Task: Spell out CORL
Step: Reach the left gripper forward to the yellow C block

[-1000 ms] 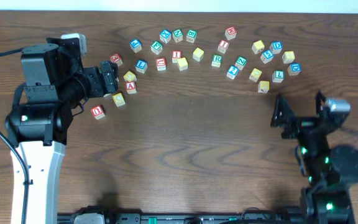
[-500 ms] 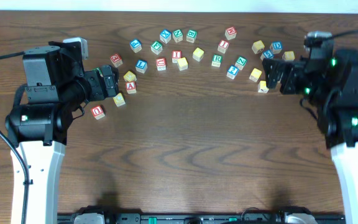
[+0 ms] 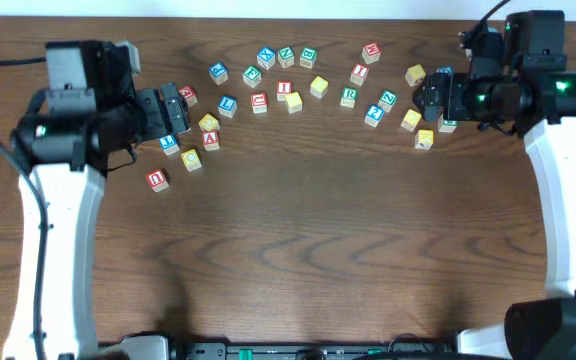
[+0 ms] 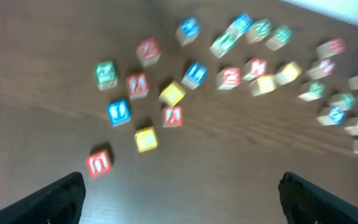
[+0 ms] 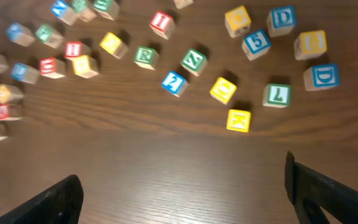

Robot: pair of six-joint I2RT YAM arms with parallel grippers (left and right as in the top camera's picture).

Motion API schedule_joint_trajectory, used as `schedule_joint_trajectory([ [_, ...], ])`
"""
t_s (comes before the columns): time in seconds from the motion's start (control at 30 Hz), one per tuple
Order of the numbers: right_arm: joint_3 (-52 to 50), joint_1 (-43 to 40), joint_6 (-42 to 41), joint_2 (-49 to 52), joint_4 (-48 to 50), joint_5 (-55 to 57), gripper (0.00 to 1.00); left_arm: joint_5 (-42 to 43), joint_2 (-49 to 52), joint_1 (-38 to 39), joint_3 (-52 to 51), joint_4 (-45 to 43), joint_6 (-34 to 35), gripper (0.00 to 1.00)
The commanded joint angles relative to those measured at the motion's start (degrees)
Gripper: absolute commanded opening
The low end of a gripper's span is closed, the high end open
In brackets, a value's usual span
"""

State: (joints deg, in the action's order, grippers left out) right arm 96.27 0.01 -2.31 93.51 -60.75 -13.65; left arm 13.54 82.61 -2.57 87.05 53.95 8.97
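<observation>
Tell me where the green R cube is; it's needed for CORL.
Overhead, the green R cube lies near the middle of the scattered row, slightly right of centre, between a yellow cube and the green N cube.

Dark brown table (image 3: 298, 230) of grained wood with a soft sheen. At 12 o'clock, small pale wooden cubes (image 5: 238, 120) with matt painted faces. Matt black fingers (image 5: 55, 199); smooth white plastic-looking arm shells (image 3: 63, 260)

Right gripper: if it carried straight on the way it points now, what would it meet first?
Likely the nearest yellow cube, ahead of the open right gripper; depth is unclear, so it might touch the table first.
</observation>
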Motion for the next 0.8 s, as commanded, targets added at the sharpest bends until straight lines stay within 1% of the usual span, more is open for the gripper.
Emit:
schedule_joint_trajectory([
  [0.0, 1.6, -1.1, 1.1, 0.9, 0.3, 2.8, 0.99, -2.7, 5.5, 0.2, 1.4, 3.3, 3.3, 0.98],
  [0.07, 1.6, -1.7, 1.2, 1.0, 2.0, 3.0, 0.99, -4.5, 8.0, 1.0, 1.4, 4.8, 4.9, 0.98],
  [0.13, 1.6, -2.2, 1.3, 1.0, 4.6, 5.0, 0.99, -8.2, 10.4, 2.3, 1.4, 5.6, 7.4, 0.97],
  [0.23, 1.4, -2.2, 1.3, 1.0, 6.7, 3.1, 0.99, -12.9, 13.9, 4.1, 1.4, 5.5, 10.8, 0.96],
  [0.3, 1.4, -2.0, 1.3, 1.0, 7.4, 1.1, 0.99, -13.4, 16.4, 4.7, 1.4, 5.1, 13.1, 0.96],
  [0.37, 1.4, -1.8, 1.3, 1.0, 7.4, 1.3, 0.98, -13.4, 18.7, 4.8, 1.4, 5.2, 16.1, 0.95],
  [0.43, 1.4, -1.8, 1.3, 1.1, 7.0, 1.3, 0.99, -13.4, 21.0, 4.8, 1.4, 5.1, 18.5, 0.89],
  [0.5, 1.4, -1.8, 1.3, 1.1, 6.3, 1.3, 0.99, -13.4, 23.1, 4.8, 1.4, 4.9, 19.2, 0.83],
  [0.53, 1.4, -1.8, 1.3, 1.2, 5.7, 1.8, 0.99, -13.4, 25.4, 5.0, 1.4, 4.6, 19.2, 0.76],
  [0.6, 1.4, -1.8, 1.3, 1.2, 5.4, 3.0, 0.99, -13.4, 26.7, 5.1, 1.4, 4.5, 19.2, 0.71],
  [0.67, 1.4, -1.8, 1.3, 1.3, 5.2, 3.1, 0.99, -13.4, 28.2, 5.2, 1.4, 4.0, 19.2, 0.64],
  [0.77, 1.4, -1.8, 1.3, 1.3, 5.0, 3.0, 0.99, -13.4, 30.0, 5.2, 1.4, 3.0, 19.1, 0.57],
])
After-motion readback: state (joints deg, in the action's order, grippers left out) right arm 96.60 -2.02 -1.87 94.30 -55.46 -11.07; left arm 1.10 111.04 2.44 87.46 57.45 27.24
